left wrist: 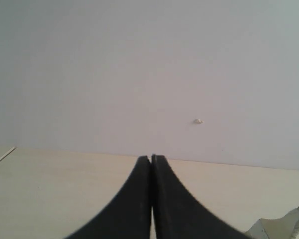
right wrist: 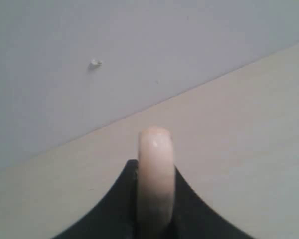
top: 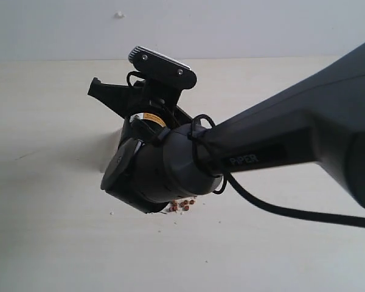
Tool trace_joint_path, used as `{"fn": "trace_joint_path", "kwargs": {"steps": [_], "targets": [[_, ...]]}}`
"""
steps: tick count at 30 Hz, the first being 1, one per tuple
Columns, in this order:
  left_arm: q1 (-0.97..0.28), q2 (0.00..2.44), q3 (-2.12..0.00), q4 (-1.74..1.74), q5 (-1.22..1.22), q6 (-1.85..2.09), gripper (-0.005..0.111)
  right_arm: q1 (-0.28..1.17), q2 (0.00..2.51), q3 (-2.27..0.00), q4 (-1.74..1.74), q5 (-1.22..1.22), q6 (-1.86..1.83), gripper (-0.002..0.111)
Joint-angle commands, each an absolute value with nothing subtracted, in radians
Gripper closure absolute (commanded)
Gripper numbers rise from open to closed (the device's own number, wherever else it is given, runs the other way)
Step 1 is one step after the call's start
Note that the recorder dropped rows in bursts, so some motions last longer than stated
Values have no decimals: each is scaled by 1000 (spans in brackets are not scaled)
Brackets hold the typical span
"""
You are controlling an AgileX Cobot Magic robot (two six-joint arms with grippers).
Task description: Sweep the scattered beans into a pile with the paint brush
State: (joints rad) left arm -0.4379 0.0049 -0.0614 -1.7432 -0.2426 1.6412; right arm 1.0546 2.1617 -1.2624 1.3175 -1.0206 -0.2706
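Beans (top: 182, 205): a small reddish-brown cluster lies on the desk (top: 48, 243), just below the wrist of the right arm (top: 280, 146) and partly covered by it. I take this for the pile (top: 186, 203), or its near edge; the full extent cannot be seen. A few whitish crumbs (top: 111, 213) lie singly on the desk, near the arm's wrist but apart from the cluster. No loose beans show on the desk around the arm, though the arm hides a broad patch.

Right fingers (right wrist: 114, 209): narrow, closed on the paint brush (right wrist: 155, 169), with its cream handle end standing between them. The bristles cannot be made out with any certainty, so whether they touch the desk cannot be told.

Left fingers (left wrist: 134, 199): pressed together, nothing held.

Assessment: sweeping looks well advanced, with the visible beans in one cluster beside the arm. What is left, as far as can be judged: the stray crumbs, and whatever lies under the arm.
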Motion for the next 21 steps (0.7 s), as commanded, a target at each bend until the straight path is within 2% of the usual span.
{"fn": "trace_joint_path", "kwargs": {"steps": [1,21], "targets": [[-436,0,-56,-1744,-232,1644,107,1050,2159,-1273,1339,-1036,-340,108],[-436,0,-56,-1744,-232,1644,107,1083,2132,-1273,1684,-1182,-635,108]]}}
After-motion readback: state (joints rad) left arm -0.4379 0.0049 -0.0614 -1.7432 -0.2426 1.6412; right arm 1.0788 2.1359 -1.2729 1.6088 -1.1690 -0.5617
